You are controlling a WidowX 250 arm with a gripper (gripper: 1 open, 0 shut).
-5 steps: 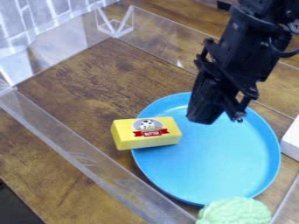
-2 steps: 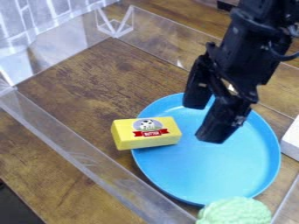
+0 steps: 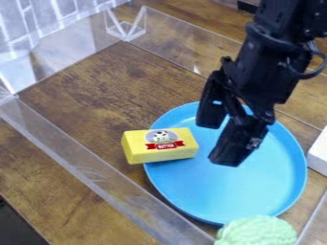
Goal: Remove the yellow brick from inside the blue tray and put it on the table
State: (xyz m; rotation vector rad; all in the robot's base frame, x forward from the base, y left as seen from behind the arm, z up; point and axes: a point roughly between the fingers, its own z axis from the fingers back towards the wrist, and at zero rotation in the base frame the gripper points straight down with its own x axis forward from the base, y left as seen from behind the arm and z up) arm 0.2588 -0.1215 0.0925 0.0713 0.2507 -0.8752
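The yellow brick (image 3: 160, 145), with a red-and-white label on top, lies across the left rim of the blue tray (image 3: 255, 187), partly over the table (image 3: 90, 105). My black gripper (image 3: 213, 142) hangs over the tray just right of the brick, pointing steeply down. It is open with nothing between its fingers (image 3: 238, 144). It stands apart from the brick.
Clear acrylic walls (image 3: 76, 153) edge the table along the front left and back. A bumpy green lump (image 3: 255, 233) sits at the tray's near edge. A white object (image 3: 319, 151) shows at the right border.
The gripper's jaws have gone from shut to wide open. The hand has hardly shifted, and the brick has stayed in place on the tray's rim.
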